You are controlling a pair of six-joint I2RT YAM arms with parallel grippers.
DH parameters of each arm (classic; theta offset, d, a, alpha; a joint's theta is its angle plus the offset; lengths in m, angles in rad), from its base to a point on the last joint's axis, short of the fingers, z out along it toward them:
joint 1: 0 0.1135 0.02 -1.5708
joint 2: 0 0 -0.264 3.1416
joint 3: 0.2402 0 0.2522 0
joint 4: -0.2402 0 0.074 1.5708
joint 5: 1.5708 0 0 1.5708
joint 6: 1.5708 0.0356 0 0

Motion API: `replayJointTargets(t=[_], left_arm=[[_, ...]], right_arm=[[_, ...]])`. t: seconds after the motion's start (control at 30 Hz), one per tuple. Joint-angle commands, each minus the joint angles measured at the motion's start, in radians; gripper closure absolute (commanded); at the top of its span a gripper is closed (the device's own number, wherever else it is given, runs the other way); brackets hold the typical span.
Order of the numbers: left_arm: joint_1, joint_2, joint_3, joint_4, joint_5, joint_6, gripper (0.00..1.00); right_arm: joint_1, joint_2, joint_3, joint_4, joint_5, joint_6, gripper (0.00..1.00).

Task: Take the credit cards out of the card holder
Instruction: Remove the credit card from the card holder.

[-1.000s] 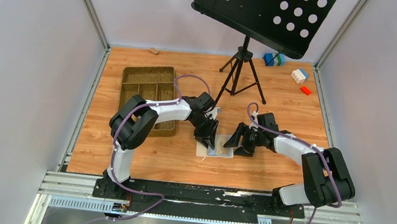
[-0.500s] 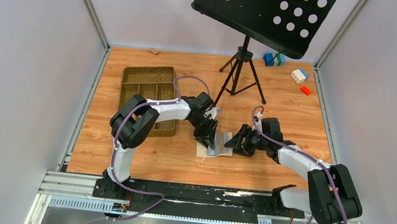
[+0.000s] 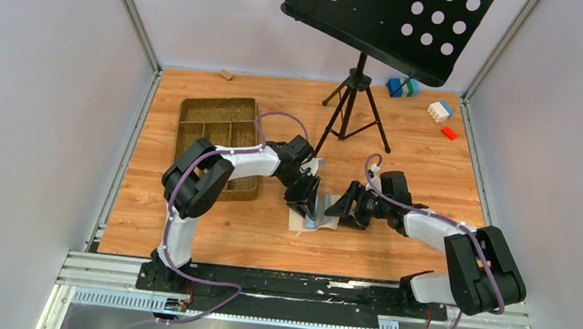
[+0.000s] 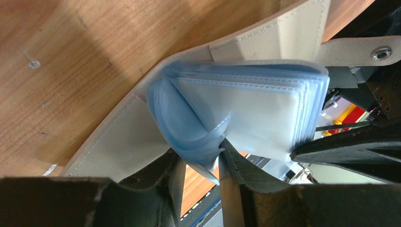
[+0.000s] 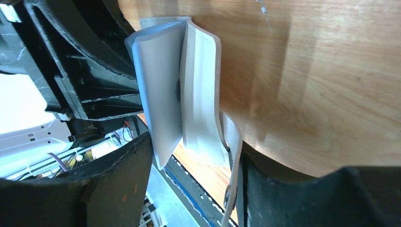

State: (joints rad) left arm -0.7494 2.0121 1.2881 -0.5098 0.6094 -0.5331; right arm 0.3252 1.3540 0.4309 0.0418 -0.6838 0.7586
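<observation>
A woven tray (image 3: 181,143) lies at 10 o'clock on the wood table (image 3: 431,169). Just right of it, the left arm bends in to mid-table, where the left gripper (image 3: 311,208) pinches the light blue sleeves (image 4: 246,109) of the card holder (image 3: 323,221) near their fold, its fingers (image 4: 176,177) drawn tight on the plastic. The cream holder sits open at the table's centre, at 6 o'clock from the tripod (image 3: 351,110). Its cover (image 4: 118,146) curls up off the wood and its snap tab (image 4: 359,51) points toward 3 o'clock. From that side the right gripper (image 3: 339,208) straddles the cover's free edge and the sleeve stack, one finger on each side; whether it squeezes them cannot be told. A black music stand (image 3: 389,18) hangs over 12 o'clock, and toy blocks (image 3: 439,111) lie at 2 o'clock, near the far right corner.
</observation>
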Motion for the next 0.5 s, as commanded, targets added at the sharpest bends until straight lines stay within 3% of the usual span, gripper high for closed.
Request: replayJointTargets(t=[0.0,0.13,0.23,0.47], left_arm=[[-0.024,0.037,-0.016,0.025,-0.019,0.008,0.62],[-0.024,0.033,-0.016,0.036,-0.017,-0.001,0.62],[-0.026,0.034,-0.013,0.041,-0.013,-0.008,0.62],[-0.025,0.032,-0.012,0.045,-0.010,-0.015,0.62]], right_arm=[[0.011,-0.016,0.049,0.067,-0.046,-0.011,0.39],[0.018,0.029,0.111,-0.100,0.021,-0.080,0.37],[0.026,0.058,0.137,-0.151,0.061,-0.089,0.42],[0.035,0.089,0.184,-0.252,0.132,-0.128,0.76]])
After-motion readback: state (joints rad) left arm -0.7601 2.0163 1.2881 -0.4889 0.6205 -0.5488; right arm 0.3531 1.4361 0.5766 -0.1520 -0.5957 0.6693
